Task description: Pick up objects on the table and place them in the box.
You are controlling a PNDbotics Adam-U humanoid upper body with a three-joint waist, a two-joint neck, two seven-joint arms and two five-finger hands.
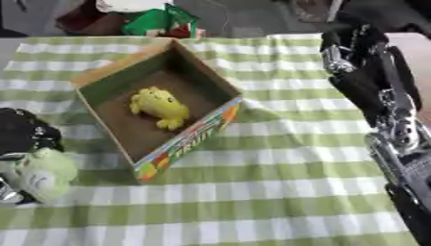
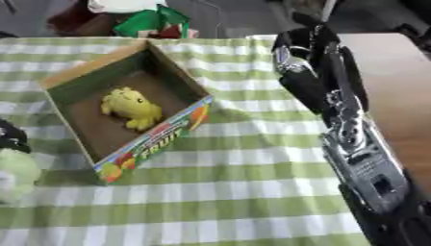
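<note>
A cardboard box [image 1: 105,72] with a colourful fruit print on its front wall stands open on the checked cloth, left of centre. A yellow plush toy [image 1: 160,106] lies on its floor. At the lower left, my left hand [image 1: 23,133] is curled round a pale green plush toy [image 1: 42,174], just outside the box's near left corner. My right arm comes in along the right side. Its hand [image 2: 296,54] hovers to the right of the box near the table's far edge, fingers relaxed and holding nothing.
The green and white checked cloth [image 1: 269,192] covers the table. Behind the far edge lie a green and red bundle [image 1: 164,21] and a white thing. A bare wooden surface [image 2: 396,86] shows past the cloth at the right.
</note>
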